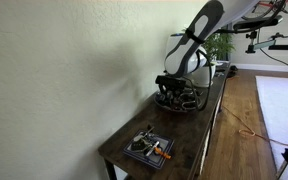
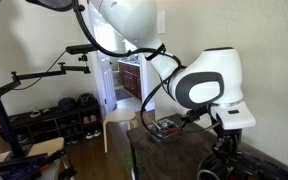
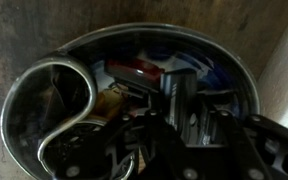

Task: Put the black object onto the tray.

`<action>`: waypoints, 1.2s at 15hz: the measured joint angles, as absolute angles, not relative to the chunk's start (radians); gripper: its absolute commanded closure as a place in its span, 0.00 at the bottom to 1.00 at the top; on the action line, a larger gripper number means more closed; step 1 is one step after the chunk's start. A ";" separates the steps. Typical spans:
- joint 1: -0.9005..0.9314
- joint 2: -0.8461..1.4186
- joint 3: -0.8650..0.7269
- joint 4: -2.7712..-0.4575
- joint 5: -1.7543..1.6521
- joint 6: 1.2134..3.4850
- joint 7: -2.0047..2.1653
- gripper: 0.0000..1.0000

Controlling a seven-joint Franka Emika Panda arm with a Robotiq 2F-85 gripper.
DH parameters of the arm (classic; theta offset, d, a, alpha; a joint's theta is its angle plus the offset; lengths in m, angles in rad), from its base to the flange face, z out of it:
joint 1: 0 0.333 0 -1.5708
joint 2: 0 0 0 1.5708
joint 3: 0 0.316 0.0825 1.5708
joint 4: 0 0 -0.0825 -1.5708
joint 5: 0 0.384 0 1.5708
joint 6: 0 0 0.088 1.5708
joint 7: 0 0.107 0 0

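Note:
The round dark tray (image 3: 94,40) with a raised rim fills the wrist view. It holds a reddish item (image 3: 134,68), a bent metal loop (image 3: 44,110) and other small dark pieces. My gripper (image 3: 189,105) hangs low inside the tray. Its fingers are partly closed around a narrow black object (image 3: 174,95). In an exterior view the gripper (image 1: 177,90) sits right over the tray (image 1: 180,103) around the middle of the long dark table. In an exterior view the gripper (image 2: 224,160) shows at the bottom edge.
A square dark tray (image 1: 149,148) with an orange-handled tool (image 1: 160,151) lies at the near end of the table (image 1: 199,125); it also shows in an exterior view (image 2: 167,127). A wall runs along one side of the table. A plant (image 1: 222,45) stands beyond the far end.

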State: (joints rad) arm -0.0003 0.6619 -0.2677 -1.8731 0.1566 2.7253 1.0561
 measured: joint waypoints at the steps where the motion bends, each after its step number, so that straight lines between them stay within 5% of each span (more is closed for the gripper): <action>1: -0.004 0.671 -0.268 -1.864 0.157 2.725 1.055 0.86; 2: -0.008 0.679 -0.268 -1.854 0.157 2.725 1.054 0.86; 3: -0.011 0.688 -0.268 -1.844 0.157 2.725 1.053 0.36; 9: -0.015 0.709 -0.268 -1.804 0.157 2.725 1.053 0.05; 18: -0.001 0.586 -0.218 -1.876 0.161 2.714 1.023 0.00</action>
